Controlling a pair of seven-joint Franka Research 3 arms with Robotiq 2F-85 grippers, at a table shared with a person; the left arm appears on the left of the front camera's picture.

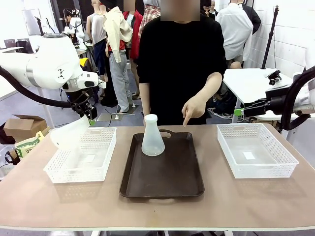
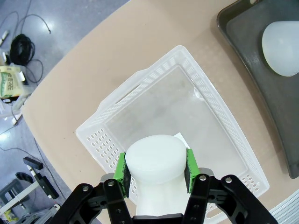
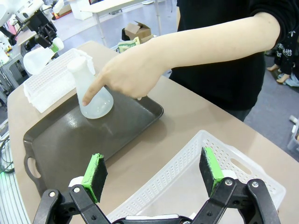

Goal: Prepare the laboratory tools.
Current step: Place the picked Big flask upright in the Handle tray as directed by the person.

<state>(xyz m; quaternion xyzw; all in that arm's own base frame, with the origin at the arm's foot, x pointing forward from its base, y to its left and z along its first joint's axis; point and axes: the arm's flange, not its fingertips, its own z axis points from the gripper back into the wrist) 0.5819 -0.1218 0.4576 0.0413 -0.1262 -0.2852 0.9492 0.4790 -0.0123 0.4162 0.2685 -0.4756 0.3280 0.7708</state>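
The left tool point(image 2: 155, 173) is clenched on the neck of one frosted white flask point(image 2: 154, 161), its green pads point(image 2: 122, 169) pressed against either side just below the rim. In the front view this held flask point(image 1: 69, 135) hangs tilted above the left basket point(image 1: 83, 155), its wide base pointing out toward the counter's left edge; it seems to be clear of the basket, though the frosted plastic blends with the mesh and contact is hard to rule out. From the left wrist camera the basket point(image 2: 140, 121) lies directly beneath the flask.

The second flask point(image 1: 152, 136) stands upright on the dark brown tray point(image 1: 162, 184), toward the tray's far left part. The tray sits in the middle of the counter point(image 1: 29, 196), between the two baskets.

The person's hand point(image 1: 193, 109) reaches over the tray's far edge with the index finger pointing down, near the standing flask but apart from it. From the right wrist camera that hand point(image 3: 124, 77) overlaps the flask point(image 3: 91, 88).

The right tool point(image 3: 154, 175) is released, jaws spread wide with nothing between them, and hovers above the right basket point(image 3: 187, 172). In the front view the right tool point(image 1: 239, 111) is over the counter, above the right basket point(image 1: 256, 152).
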